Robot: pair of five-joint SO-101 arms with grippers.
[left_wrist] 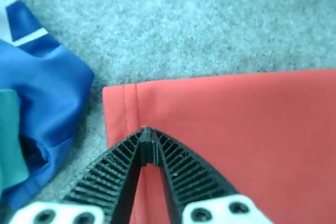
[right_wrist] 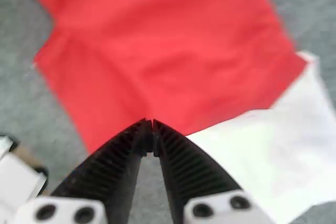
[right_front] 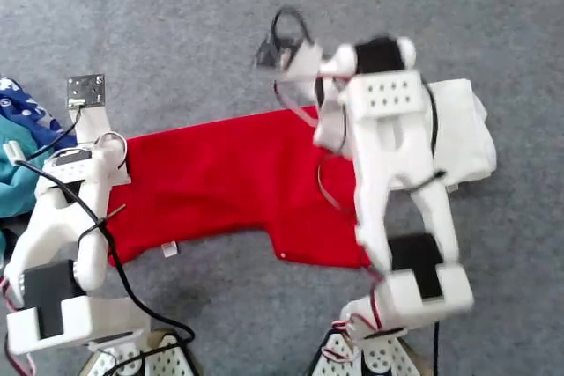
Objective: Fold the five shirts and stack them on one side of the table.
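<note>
Across the middle of the grey tabletop [right_front: 176, 33] lies a red shirt [right_front: 220, 182], one end touching a folded white shirt [right_front: 467, 129] near the right edge, a blue-and-teal heap [right_front: 18, 147] at the left edge. Jaws of the left arm [right_front: 57, 217] are together on the red hem, those of the right arm [right_front: 397, 165] together at the far end; whether they pinch cloth is unclear. Folding the red one is under way: it already lies as a long folded strip, a flap still sticking out at its near right side.

the table [right_front: 176, 33] is grey and felt-like, evenly lit.
</note>
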